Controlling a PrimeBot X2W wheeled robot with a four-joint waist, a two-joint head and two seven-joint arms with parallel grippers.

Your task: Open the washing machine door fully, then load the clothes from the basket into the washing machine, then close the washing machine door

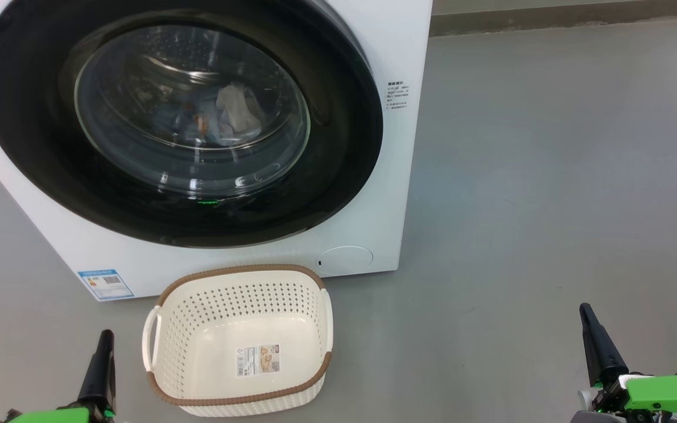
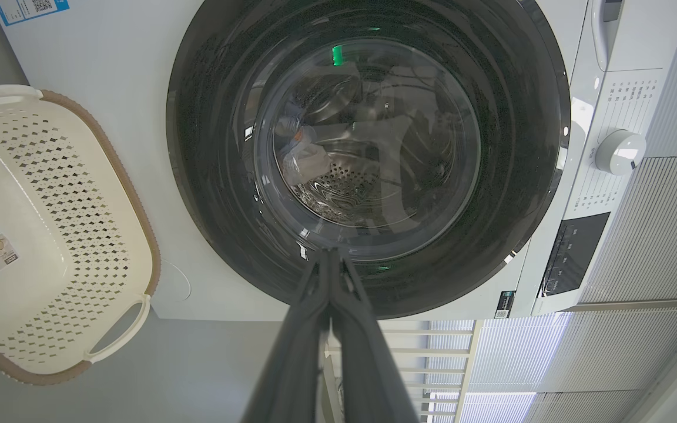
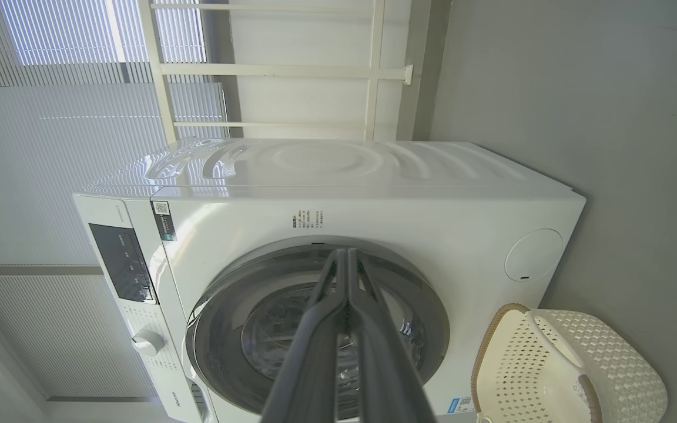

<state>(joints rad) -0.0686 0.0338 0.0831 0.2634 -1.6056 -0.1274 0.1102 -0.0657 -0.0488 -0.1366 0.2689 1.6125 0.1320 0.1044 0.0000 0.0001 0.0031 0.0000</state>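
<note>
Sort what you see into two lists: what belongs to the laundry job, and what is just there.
Job: washing machine, its shut door, clothes behind the glass, empty basket.
Just there: window blinds, white bars, grey floor.

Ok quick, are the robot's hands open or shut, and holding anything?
Left gripper: shut, holding nothing.
Right gripper: shut, holding nothing.
</note>
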